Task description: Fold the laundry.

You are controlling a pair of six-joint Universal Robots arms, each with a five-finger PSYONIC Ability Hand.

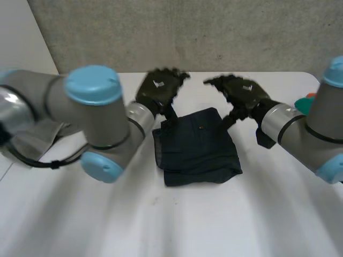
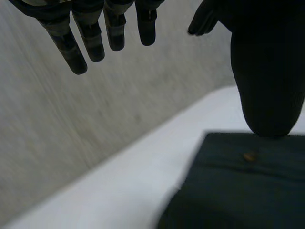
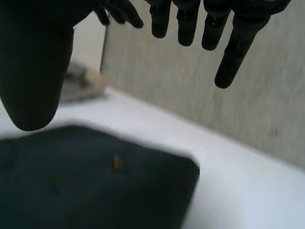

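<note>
A dark blue-green garment [image 1: 195,147] lies folded into a rough square in the middle of the white table [image 1: 161,225]. It carries a small orange mark near its far edge [image 2: 249,156] [image 3: 116,163]. My left hand [image 1: 158,88] hovers above the table just beyond the garment's far left corner, fingers [image 2: 90,40] straight and spread, holding nothing. My right hand [image 1: 241,91] hovers beyond the far right corner, fingers [image 3: 228,57] straight, thumb [image 3: 33,71] hanging over the cloth without gripping it.
A grey cloth [image 1: 37,136] lies at the table's left side behind my left arm. An orange and green object [image 1: 306,101] sits at the far right edge. A grey wall [image 1: 187,32] rises behind the table.
</note>
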